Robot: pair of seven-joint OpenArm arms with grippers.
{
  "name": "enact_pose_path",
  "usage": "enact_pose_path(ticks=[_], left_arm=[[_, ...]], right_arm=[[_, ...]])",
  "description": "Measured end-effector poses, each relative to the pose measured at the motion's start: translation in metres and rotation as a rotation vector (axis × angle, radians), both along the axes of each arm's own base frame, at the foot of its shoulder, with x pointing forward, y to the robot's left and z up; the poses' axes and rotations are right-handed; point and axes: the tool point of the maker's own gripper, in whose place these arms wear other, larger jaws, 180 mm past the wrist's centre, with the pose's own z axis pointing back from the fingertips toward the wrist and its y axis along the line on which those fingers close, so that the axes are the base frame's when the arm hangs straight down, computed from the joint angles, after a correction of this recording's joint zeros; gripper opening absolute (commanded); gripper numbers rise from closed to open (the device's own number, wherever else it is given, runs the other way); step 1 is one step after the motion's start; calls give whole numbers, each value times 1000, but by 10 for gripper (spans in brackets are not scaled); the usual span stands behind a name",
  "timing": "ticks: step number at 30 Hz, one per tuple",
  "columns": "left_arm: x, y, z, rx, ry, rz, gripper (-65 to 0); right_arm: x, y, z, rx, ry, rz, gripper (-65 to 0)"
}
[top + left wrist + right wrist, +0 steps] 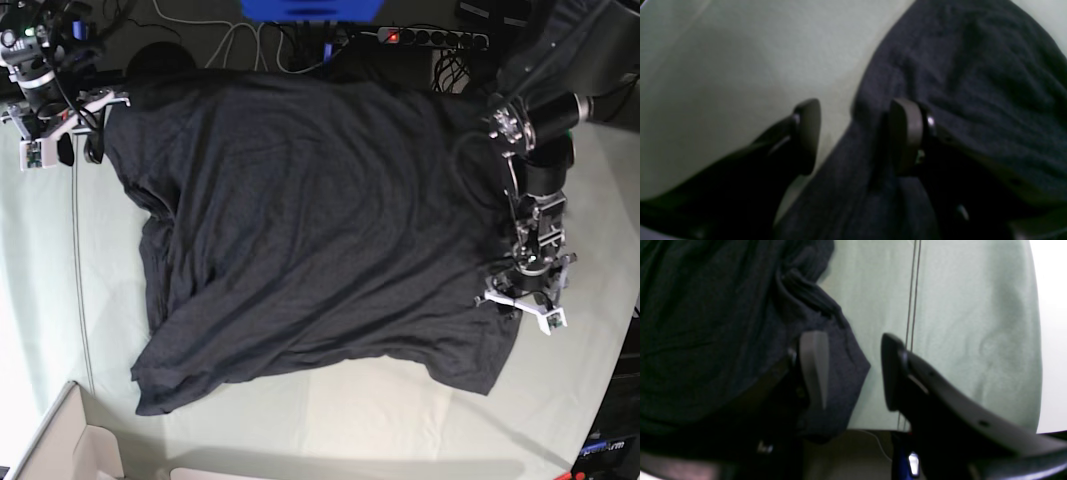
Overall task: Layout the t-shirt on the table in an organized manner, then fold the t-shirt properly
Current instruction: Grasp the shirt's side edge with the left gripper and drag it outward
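Left gripper [853,136]: you see it closest in the left wrist view, jaws spread with a clear gap, one finger [806,133] over bare bench cloth and the other on the dark fabric; nothing is pinched between them. In the base view [520,305] it sits at the shirt's right edge.
Right gripper [853,370]: your right wrist view shows it spread too, the pale finger [813,366] hovering above a flap of the shirt, the dark finger over bare bench; no cloth is caught in the gap. In the base view [62,130] it is at the far left corner, just beside the shirt's sleeve.
T-shirt [320,230]: black, spread across the middle of the bench and mostly flat, with broad wrinkles; the left side is bunched and folded in, the near edge runs uneven, and the far edge reaches the bench's far side. No print shows on the side facing you.
Bench [400,410]: pale green cloth, bare along the near strip and on both sides of the shirt.
Cardboard box [70,445]: open flaps at your near left corner, apart from the shirt.
Cables [260,45]: a tangle with a power strip [430,37] beyond the far edge.
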Motion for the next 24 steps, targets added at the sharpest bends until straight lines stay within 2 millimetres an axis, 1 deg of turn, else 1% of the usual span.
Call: enact_pose_path(ticks=[2,4,5,6,8,10,11,12,13,14,15,18,19,21,24], left_arm=[[-5,-5,-10,-15,23,-4,-329],[-8,-8,-14,-6,13,-10,-330],[-9,-7,-15,-8,21,-10,-337],[-9,-6,-16,-10,26,-9,-366],[-11,-1,-15,-10,24,2,-479],[-16,5,-16,-1,19,13,-618],[-16,10,-13,1,8,11,-650],[-19,16,-12,-1,11,17,-650],[-22,25,-10,-3,8,45,-636],[-26,34,-7,-8,-3,79,-637],[-28,45,-3,-9,-19,109,-650],[-33,72,13,24,-59,153,-650],[-33,78,18,27,-72,163,-648],[-32,85,24,40,-88,173,-648],[-32,82,23,33,-87,172,-646]], right_arm=[[0,0,0,0,1,0,-386],[0,0,0,0,0,0,-386],[0,0,0,1,-1,0,-386],[0,0,0,0,1,0,-386],[0,0,-1,0,4,-1,-386],[0,0,0,0,0,0,-386],[0,0,0,0,1,0,-386],[0,0,0,0,1,0,-386],[-1,0,-1,0,3,0,-386],[-1,0,0,0,3,-1,-386],[0,0,0,-1,3,-1,-386],[0,-1,0,-2,3,0,-386],[-1,-1,0,-3,4,0,-386],[0,0,0,-2,2,2,-386],[0,0,0,-1,1,2,-386]])
